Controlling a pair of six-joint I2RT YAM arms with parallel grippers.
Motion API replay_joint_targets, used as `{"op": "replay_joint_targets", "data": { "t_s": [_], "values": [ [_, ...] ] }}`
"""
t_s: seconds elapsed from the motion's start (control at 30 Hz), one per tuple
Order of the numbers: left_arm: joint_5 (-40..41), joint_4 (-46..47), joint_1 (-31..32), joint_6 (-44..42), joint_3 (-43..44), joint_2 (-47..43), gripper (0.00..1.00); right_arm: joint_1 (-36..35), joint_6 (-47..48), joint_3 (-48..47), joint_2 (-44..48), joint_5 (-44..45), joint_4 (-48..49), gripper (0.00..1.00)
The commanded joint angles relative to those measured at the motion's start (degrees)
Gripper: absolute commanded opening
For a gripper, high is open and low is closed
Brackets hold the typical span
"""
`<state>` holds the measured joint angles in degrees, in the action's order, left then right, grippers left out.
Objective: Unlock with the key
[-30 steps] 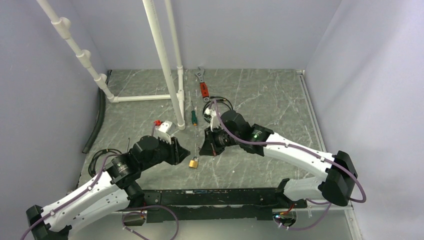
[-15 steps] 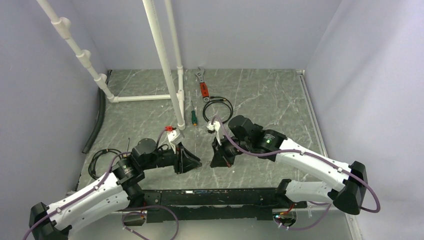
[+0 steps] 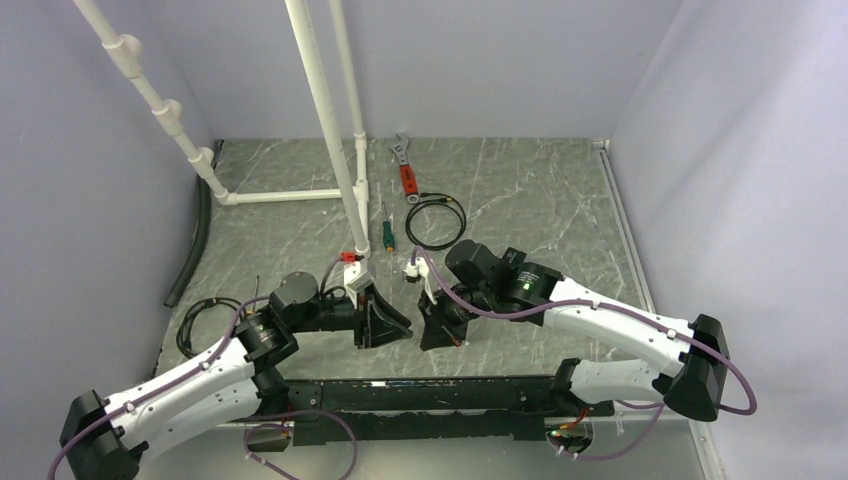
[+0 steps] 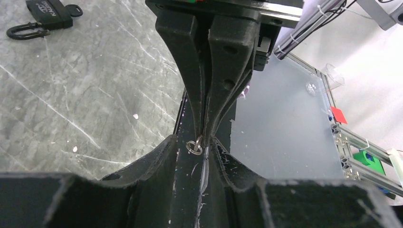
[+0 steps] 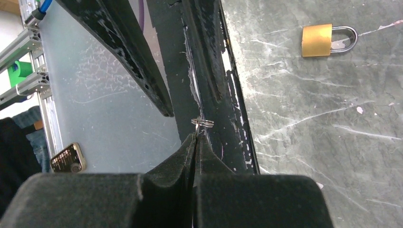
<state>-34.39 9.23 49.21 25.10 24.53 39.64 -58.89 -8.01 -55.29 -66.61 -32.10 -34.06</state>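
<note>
My right gripper (image 3: 432, 330) (image 5: 196, 135) is shut on a thin metal piece carrying a small split ring (image 5: 203, 122) (image 4: 194, 147); I cannot tell what the piece is. My left gripper (image 3: 395, 322) (image 4: 196, 140) faces it, open, with its tips on either side of the ring. Both hover over the floor just behind the black front rail (image 3: 420, 390). A black padlock (image 4: 43, 14) lies on the floor with the key's round black head (image 4: 73, 8) at its end. A brass padlock (image 5: 328, 40) lies shut on the floor; it is hidden in the top view.
White PVC pipes (image 3: 330, 120) stand at the back left. A red-handled wrench (image 3: 405, 168), a green-handled screwdriver (image 3: 387, 233) and a black cable loop (image 3: 435, 220) lie behind the grippers. A black hose (image 3: 195, 240) runs along the left wall.
Both grippers have moved toward the front rail and closed in on each other until their tips nearly meet. The brass padlock seen between them is now covered in the top view.
</note>
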Motion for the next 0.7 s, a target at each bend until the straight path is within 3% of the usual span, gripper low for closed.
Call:
{"op": "replay_joint_targets", "data": {
  "t_s": [0.0,0.67],
  "values": [
    [-3.93,5.27,0.17,-0.29,-0.77,2.14,0.35,-0.97,1.63,-2.75,-0.35,-0.94,0.30,0.00],
    [-10.14,11.93,0.45,2.98,-1.21,7.25,0.31,-2.08,2.08,-2.21,2.17,-2.58,2.63,0.00]
  ]
}}
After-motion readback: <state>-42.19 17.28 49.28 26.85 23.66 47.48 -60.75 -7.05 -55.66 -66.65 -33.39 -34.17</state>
